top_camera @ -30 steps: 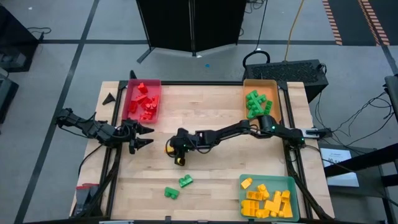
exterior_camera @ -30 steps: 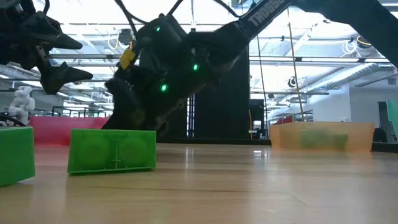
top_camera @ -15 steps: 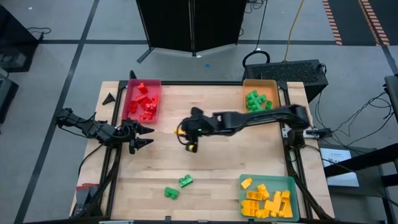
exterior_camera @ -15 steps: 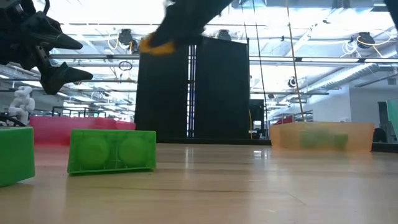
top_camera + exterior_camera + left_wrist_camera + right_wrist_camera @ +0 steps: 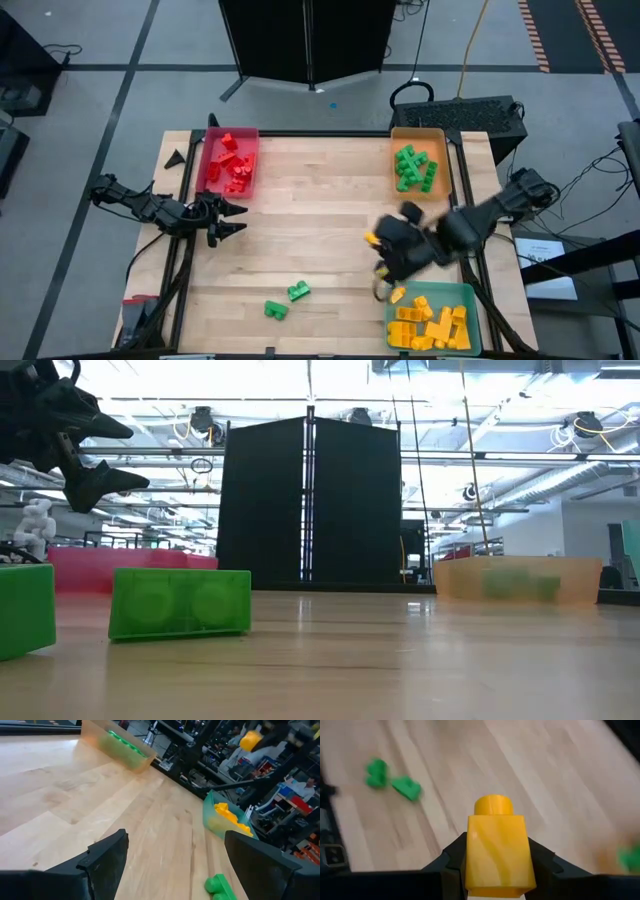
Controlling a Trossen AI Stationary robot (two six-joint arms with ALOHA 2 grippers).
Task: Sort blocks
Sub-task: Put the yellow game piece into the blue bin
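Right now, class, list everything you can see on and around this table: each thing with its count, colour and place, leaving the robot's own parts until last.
Red tray: one, far-left corner, holding a pile of red blocks.
Orange tray: one, far-right corner, holding green blocks.
Teal tray: one, near-right corner, holding a heap of yellow blocks.
Loose green blocks: two, on the bare wood near the front edge, left of the teal tray.
Yellow block: one, carried in the right gripper.
Table: one, light wood.
Black cabinet: one, beyond the table's far edge.
Left gripper: open, waiting at the left edge below the red tray.
Right gripper: shut on the yellow block, high over the table, still short of the teal tray.
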